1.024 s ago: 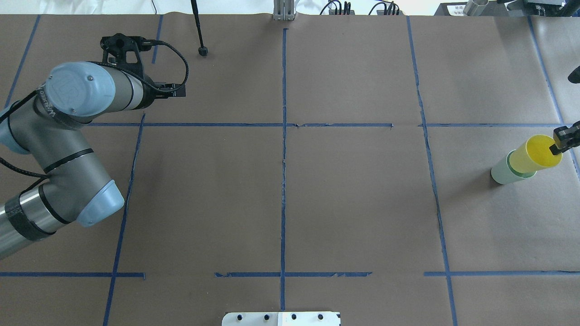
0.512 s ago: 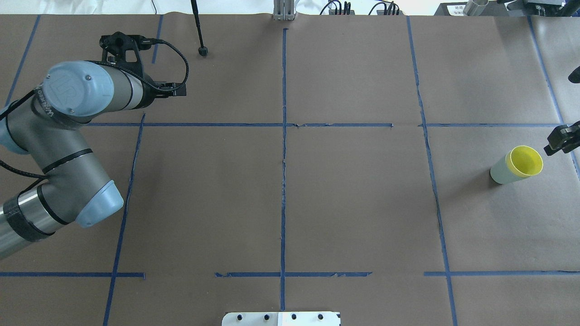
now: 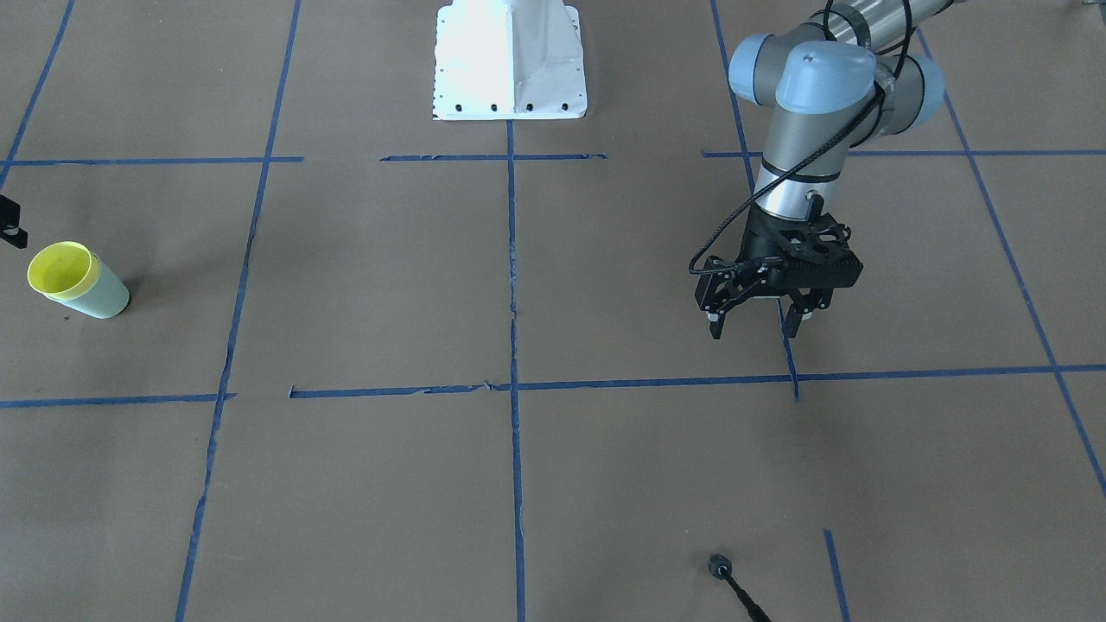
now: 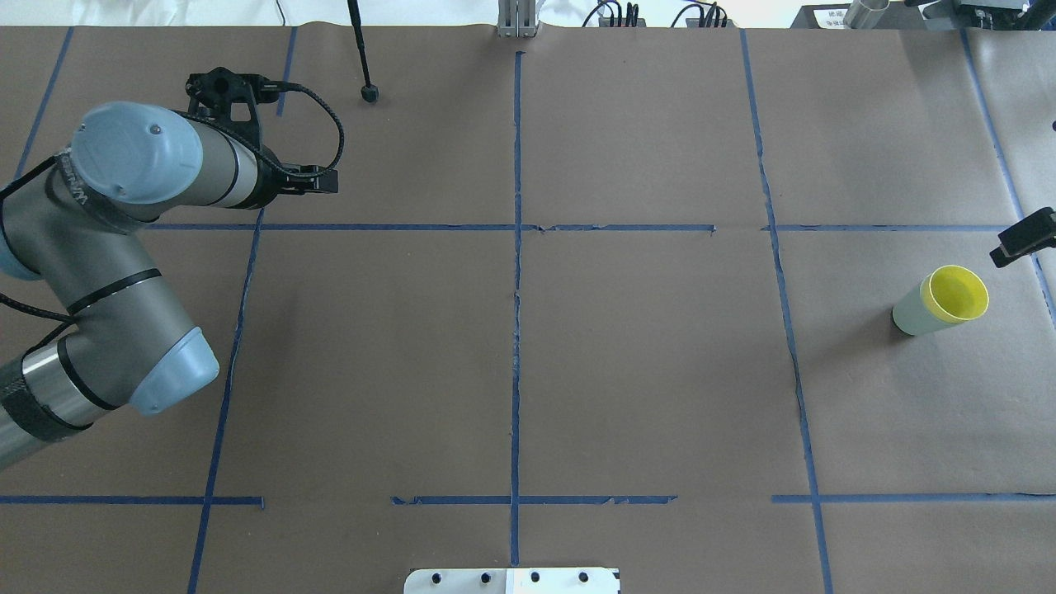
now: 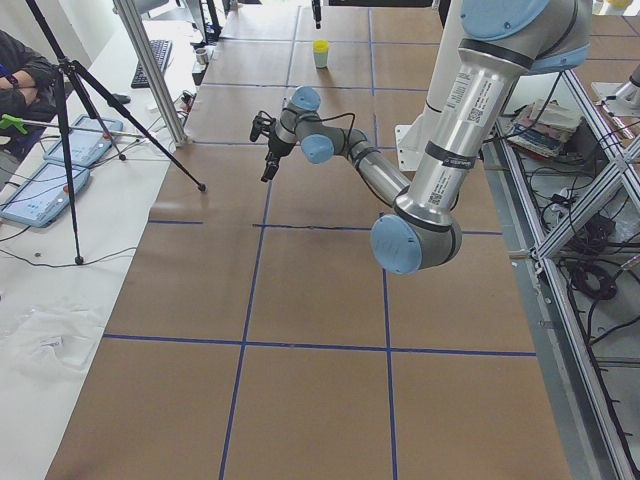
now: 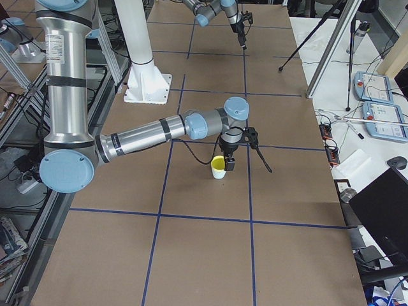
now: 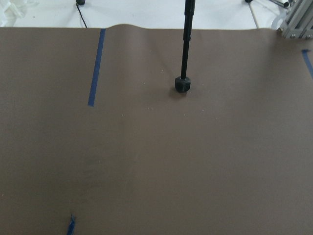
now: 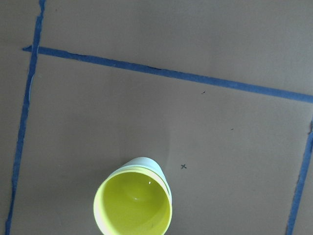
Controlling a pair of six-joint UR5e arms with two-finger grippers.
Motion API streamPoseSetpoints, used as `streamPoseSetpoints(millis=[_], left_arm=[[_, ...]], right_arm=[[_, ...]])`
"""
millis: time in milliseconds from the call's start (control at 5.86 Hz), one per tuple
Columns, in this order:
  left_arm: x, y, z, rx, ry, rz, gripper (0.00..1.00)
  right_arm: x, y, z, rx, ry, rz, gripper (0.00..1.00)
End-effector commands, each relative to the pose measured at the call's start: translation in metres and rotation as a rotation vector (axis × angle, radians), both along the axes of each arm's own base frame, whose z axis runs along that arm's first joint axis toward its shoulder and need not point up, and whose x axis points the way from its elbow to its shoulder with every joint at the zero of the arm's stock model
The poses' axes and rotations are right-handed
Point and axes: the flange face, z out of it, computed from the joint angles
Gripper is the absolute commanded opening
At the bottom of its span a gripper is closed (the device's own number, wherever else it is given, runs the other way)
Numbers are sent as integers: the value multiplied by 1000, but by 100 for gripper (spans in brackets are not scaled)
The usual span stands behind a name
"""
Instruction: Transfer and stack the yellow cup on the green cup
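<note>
The yellow cup (image 4: pixel 957 293) sits nested upright inside the green cup (image 4: pixel 907 312), so that only the green cup's lower wall shows below the yellow rim. The pair stands on the brown paper-covered table (image 4: pixel 643 355) just beside and below the right gripper (image 4: pixel 1021 237), with a strip of bare paper between the cups and the gripper in the overhead view. Nothing touches the cups.

Only a black sliver of the right gripper shows at the frame edge in the overhead and front-facing views. The side view is too small to read, so I cannot tell whether its fingers are apart or together. Its wrist camera looks straight down into the yellow cup, whose near rim is cut off by the bottom of the frame. No fingers show in that view.

The left gripper (image 3: pixel 753 325) hangs well apart from the cups, across the table, above a blue tape line (image 3: pixel 791 363). Its fingers are spread wide and hold nothing. From overhead it is in plain view. A black tripod foot (image 7: pixel 182 84) rests on the paper ahead of it.
</note>
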Motion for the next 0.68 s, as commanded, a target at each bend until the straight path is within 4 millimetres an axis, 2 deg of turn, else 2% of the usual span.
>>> streamPoseSetpoints(millis=[0,171,341,512], left_arm=[[-52,3,-11,-7,-177,178,100],[-105,-14,-2,-7,-206,317,100],[-160,-20,46,-22,-204,431,100],[-224,-16,98,-65,-158,463,100]], right_arm=[[44,3,14,50,6,10,100],[58,11,24,54,10,8,100],[59,16,31,29,13,18,100],[62,22,38,20,16,17,100]])
